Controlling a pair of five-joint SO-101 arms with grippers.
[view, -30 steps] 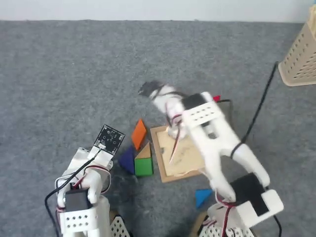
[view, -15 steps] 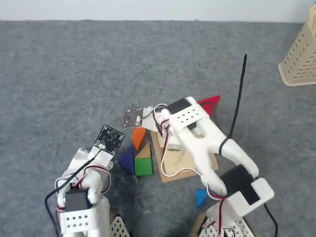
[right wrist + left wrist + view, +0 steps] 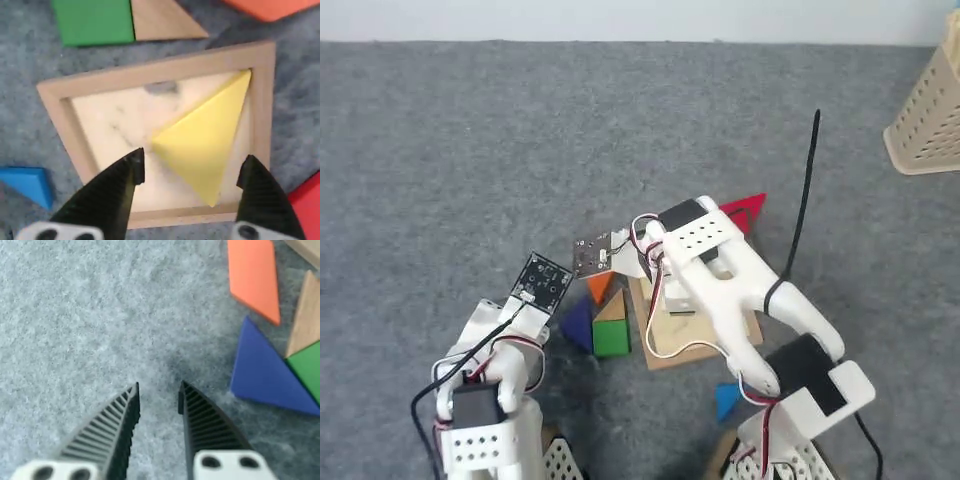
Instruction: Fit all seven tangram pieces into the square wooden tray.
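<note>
Over the tray (image 3: 150,75), the right gripper (image 3: 192,159) hangs with its jaws spread wide and nothing between them. The yellow triangle (image 3: 210,145) is directly below, inside the tray. Its long edge slants away from the wall on the red triangle's (image 3: 307,200) side, and its apex points at the tray centre. It looks askew, but I'd call it one of seven in. The rest of the tray floor is bare.

Six pieces are out on the carpet (image 3: 75,315).
- **Cluster:** The orange parallelogram (image 3: 252,275), plain wood triangle (image 3: 306,320), green square (image 3: 92,20) and dark blue triangle (image 3: 265,380) sit just off the tray wall on the left arm's side, between the two arms. Wood and green touch along one edge, and dark blue butts up against them.
- **Right side:** The light blue triangle (image 3: 25,182) and the red one lie off the tray corners on the right arm's side.

The left gripper (image 3: 159,389) is over bare carpet with a narrow gap between its fingers, gripping nothing. Dark blue is near it, off to one side, with no contact.

My read is that the left arm is closer to the cluster, with dark blue the nearest grab. The right arm is better placed for red or light blue. Its jaws look wide enough already, but it has to clear the tray first.
</note>
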